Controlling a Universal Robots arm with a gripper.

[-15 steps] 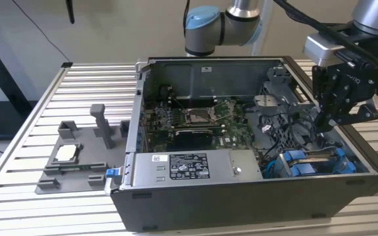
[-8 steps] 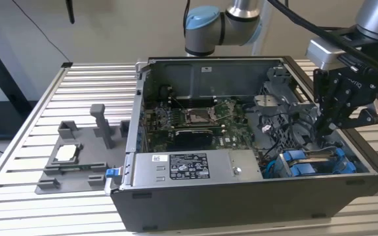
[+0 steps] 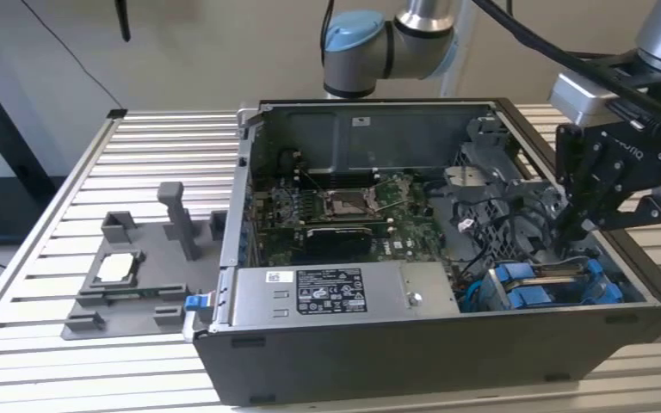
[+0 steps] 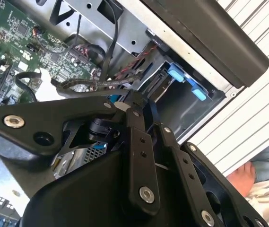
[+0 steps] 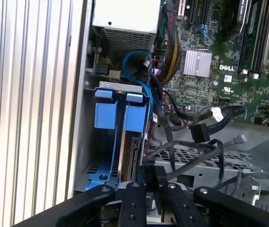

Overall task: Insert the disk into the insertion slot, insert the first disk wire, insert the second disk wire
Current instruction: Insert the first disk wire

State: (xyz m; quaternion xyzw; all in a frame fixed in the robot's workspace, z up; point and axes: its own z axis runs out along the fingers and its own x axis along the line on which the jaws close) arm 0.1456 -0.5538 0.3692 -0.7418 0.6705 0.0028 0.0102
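On the slatted table (image 3: 158, 138) the disk (image 5: 134, 146) sits upright in the slot (image 5: 120, 87), and our hand (image 5: 151, 182), nearly closed beside it on what we cannot tell, should, we judge, push squarely, avoiding loose wires (image 5: 229, 113).

Bright, soft light in the exterior view. Dark shade inside the computer case (image 3: 365, 142). White glare on table slats (image 3: 176, 142) at ten o'clock.

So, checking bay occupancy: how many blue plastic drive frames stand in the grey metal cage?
2. One blue plastic frame stands in the grey metal cage by the case's outer wall; the other stands beside it, nearer the green motherboard. Others may be hidden.
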